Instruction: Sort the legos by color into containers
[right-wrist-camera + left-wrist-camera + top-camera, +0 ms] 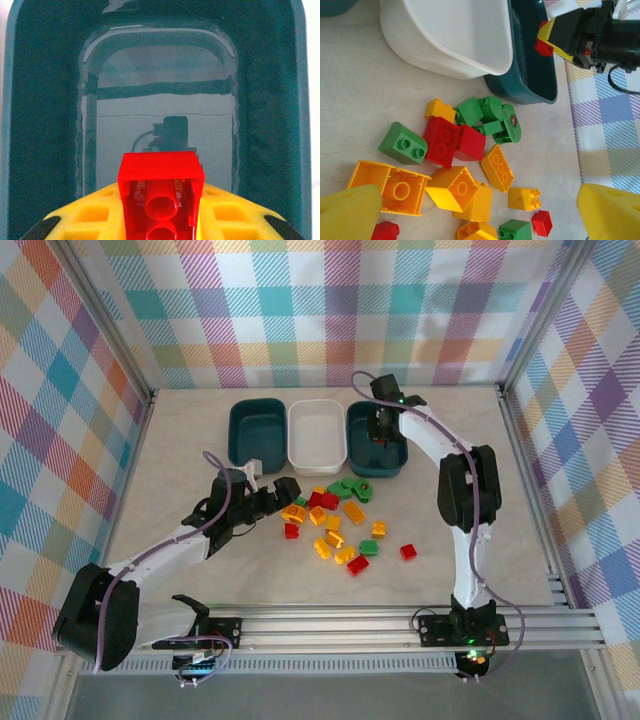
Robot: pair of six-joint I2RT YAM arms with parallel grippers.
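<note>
Top view: the right pincer (382,432) hangs over the rightmost teal bin (378,473). The left pincer (272,496) sits just beside the loose legos (335,515) on the desk (190,450).

Left wrist: its jaws gape wide, with bricks between and ahead of them.

Right wrist: the right pincer is clamped on a red brick (161,190), with the bin floor directly beneath. It is best let go low and centred, so the brick cannot bounce out.

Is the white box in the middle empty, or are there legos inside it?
Empty. From above, the white bin shows only its bare white floor; the legos lie outside, in front of it.
</note>
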